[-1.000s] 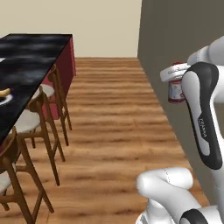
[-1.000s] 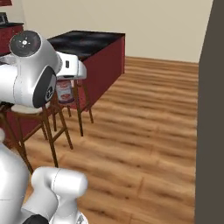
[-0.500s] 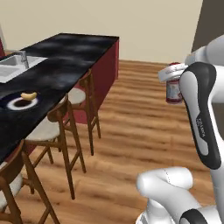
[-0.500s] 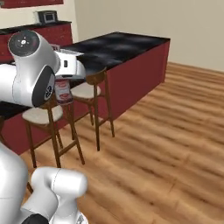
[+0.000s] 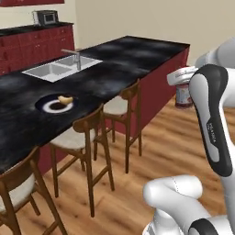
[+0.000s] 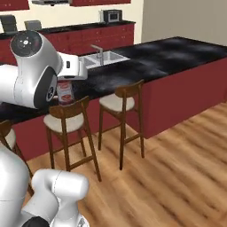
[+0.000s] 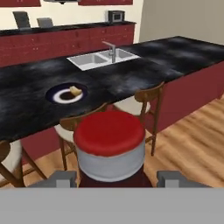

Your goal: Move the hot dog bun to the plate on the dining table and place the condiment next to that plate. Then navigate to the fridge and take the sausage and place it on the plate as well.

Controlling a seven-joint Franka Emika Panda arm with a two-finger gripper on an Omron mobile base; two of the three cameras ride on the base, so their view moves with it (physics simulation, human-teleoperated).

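The fingers (image 7: 113, 178) held the red cylindrical condiment can (image 7: 110, 148) upright, its long axis vertical, whitish band below the red top.

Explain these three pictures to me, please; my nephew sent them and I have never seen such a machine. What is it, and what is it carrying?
It is a white robot arm on a base that drives, in a computer-rendered kitchen. Two pictures come from cameras on the base, behind the arm to its left and right. The third looks along the claw itself. The claw is shut on the condiment, a small red bottle with a whitish band, seen from above there and from the side beside the arm. Ahead stands the dining table, a long black stone island with a sink and wooden stools along it. On it lies the plate, dark-rimmed, with the hot dog bun already on it.
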